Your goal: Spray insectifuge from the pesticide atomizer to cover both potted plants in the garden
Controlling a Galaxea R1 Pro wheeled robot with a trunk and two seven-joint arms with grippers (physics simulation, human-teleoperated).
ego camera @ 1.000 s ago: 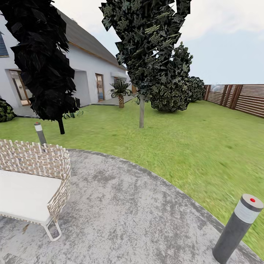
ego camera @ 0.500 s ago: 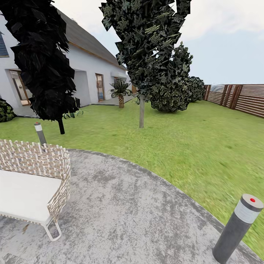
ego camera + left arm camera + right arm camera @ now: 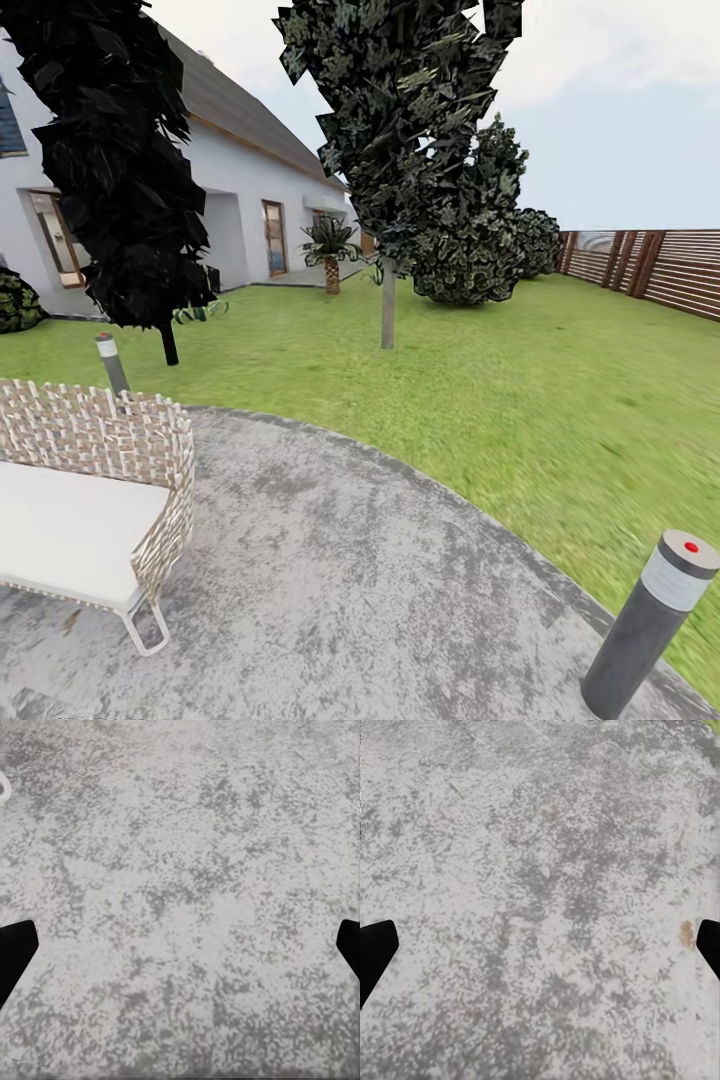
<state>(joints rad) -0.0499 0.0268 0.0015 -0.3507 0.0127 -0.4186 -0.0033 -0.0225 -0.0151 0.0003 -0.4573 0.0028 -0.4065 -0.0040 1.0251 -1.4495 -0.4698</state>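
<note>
Pesticide atomizer and potted plants are nowhere among what your cameras take in, so nothing of the task looks done: you have yet to find the bottle, pick it up and spray both plants. Your head view looks over the round gravel patio [image 3: 330, 590] to the lawn [image 3: 520, 400], with a wicker sofa [image 3: 90, 480] at lower left, a bollard lamp [image 3: 650, 620] at lower right and the slatted fence [image 3: 660, 265] at right. Both wrist views look down on bare patio. Your left claw [image 3: 180, 945] and right claw [image 3: 540, 945] are both released, fingertips wide apart, grasping nothing.
</note>
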